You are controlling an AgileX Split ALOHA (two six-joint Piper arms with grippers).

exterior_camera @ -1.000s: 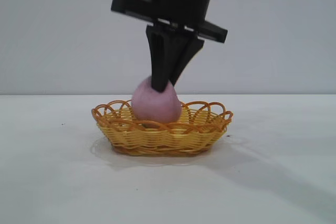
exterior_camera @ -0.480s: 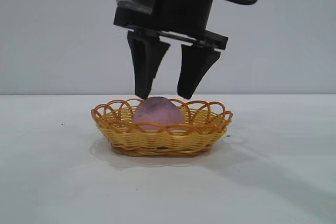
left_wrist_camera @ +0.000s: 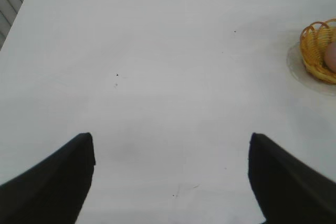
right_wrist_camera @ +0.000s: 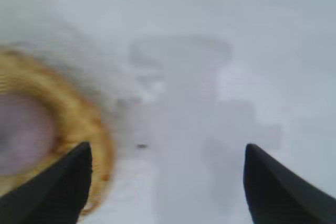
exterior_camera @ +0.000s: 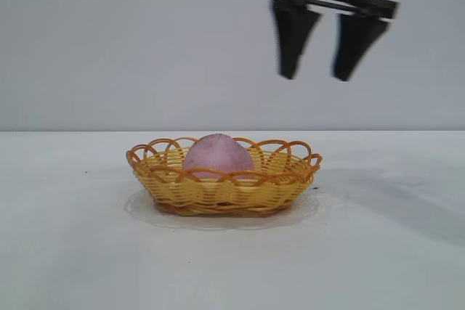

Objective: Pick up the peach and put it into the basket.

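On the white counter [exterior_camera: 73,252], about midway across it and well in from its near edge, the basket [exterior_camera: 225,192] holds the peach [exterior_camera: 218,155], which sits inside the looped rim with its top showing above it. So the placing looks done; only clearing the arm away seems left. The right gripper [exterior_camera: 321,76] hangs up and off to the basket's right, jaws spread and empty. The left gripper [left_wrist_camera: 170,177] is parked far off over bare counter, jaws spread too. Only the exterior view shows the gap between the right gripper and the peach. The right wrist view shows the basket from above. The left wrist view catches just a sliver of basket.
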